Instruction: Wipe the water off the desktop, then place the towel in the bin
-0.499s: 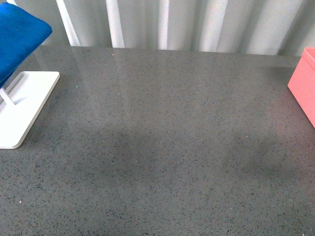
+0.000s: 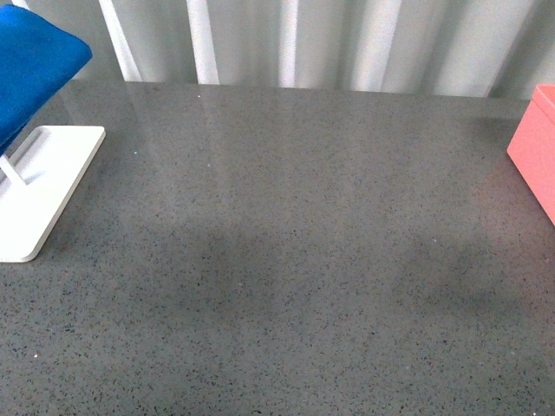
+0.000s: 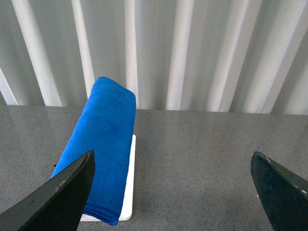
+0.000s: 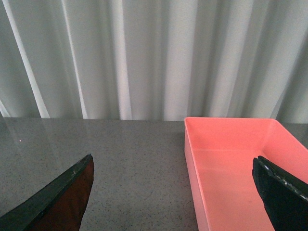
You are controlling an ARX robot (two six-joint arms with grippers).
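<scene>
The blue towel (image 2: 35, 69) hangs folded over a stand at the far left of the grey speckled desktop (image 2: 286, 243). No water shows on the desktop in any view. The pink bin (image 2: 533, 147) stands at the right edge and is empty inside. Neither arm shows in the front view. In the left wrist view my left gripper (image 3: 173, 156) is open above bare desktop, with the towel (image 3: 103, 144) ahead near one finger. In the right wrist view my right gripper (image 4: 173, 158) is open, with the bin's near wall (image 4: 190, 163) between its fingers' lines and ahead of them.
A flat white stand base (image 2: 43, 191) lies under the towel at the left; in the left wrist view the base (image 3: 130, 192) shows beside the cloth. Pale pleated curtains (image 2: 286, 39) close off the desktop's far edge.
</scene>
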